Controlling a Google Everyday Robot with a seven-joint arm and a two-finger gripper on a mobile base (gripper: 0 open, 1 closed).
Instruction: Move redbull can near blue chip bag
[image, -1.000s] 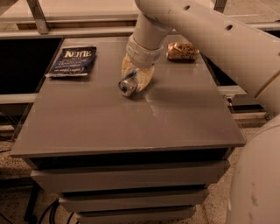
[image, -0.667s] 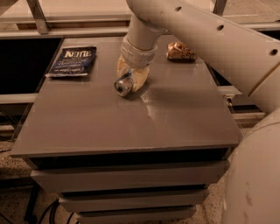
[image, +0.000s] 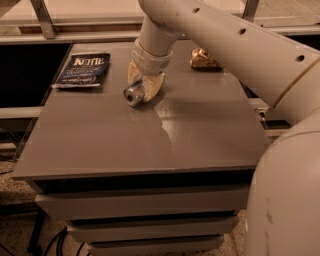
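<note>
1. Gripping the redbull can, the end effector is seen closed around it, low over the worktop.
2. The can is held near the blue chip bag, not touching; moving it closer and release are judged left.

1. I see the can, slim and silver, lying on its side with its round top facing 7 o'clock. The gripper clamps it from above.
2. The bag, navy with white "KETTLE" lettering, lies flat at 10 o'clock from the can, near it but not touching.
</note>
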